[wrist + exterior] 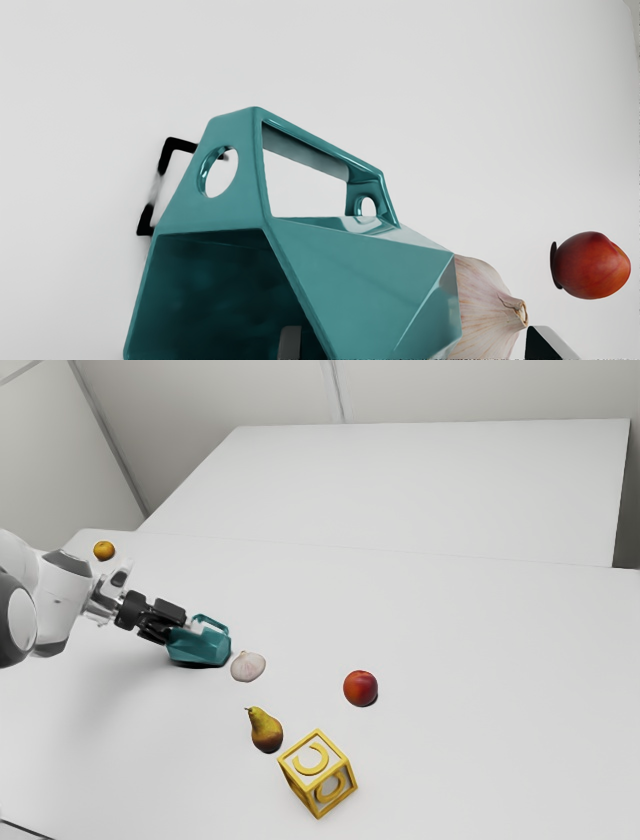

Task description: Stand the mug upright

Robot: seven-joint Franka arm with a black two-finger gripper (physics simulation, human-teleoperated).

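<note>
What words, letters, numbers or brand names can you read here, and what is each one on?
"C": looks like a tilted yellow C, on the upper face of the yellow-framed, white-faced cube.
Second rounded yellow character, on the cube's side face: too unclear to tell C from O or another letter.
I can make out no text on the teal faceted mug.

You have the exterior camera set back beside the white jointed arm (62, 600), looking down across the white table (450, 620) toward pale walls (480, 390). Your wrist camera faces the tabletop from close by the faceted teal mug (360, 270). You see that mug, the papery whitish garlic bulb (487, 300) and the round red fruit (590, 265) in both.
</note>
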